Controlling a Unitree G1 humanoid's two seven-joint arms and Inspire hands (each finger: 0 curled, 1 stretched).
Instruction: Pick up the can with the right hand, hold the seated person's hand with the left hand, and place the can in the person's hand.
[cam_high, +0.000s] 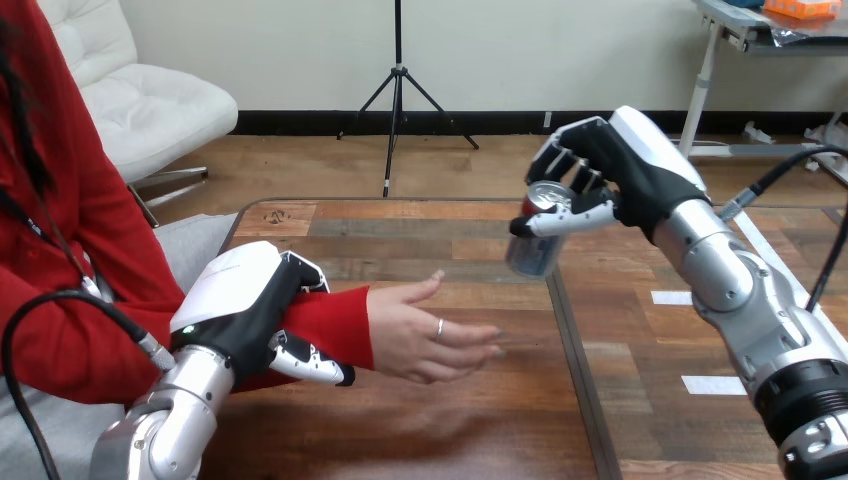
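Right hand (625, 170) fingers wrap the can (535, 250), above-right of the person's hand (425, 330) — left hand (240, 300) fingers clasp the wrist (345, 325) behind it. Only the placing seems left.

The left robot hand (240, 300) and right robot hand (632, 172) are black with white shells, on silver forearms (735, 290).

A robotics lab, it seems: robot arms (740, 290) over a wooden table (400, 430) marked with white tape strips (712, 384), a person (60, 250) seated alongside
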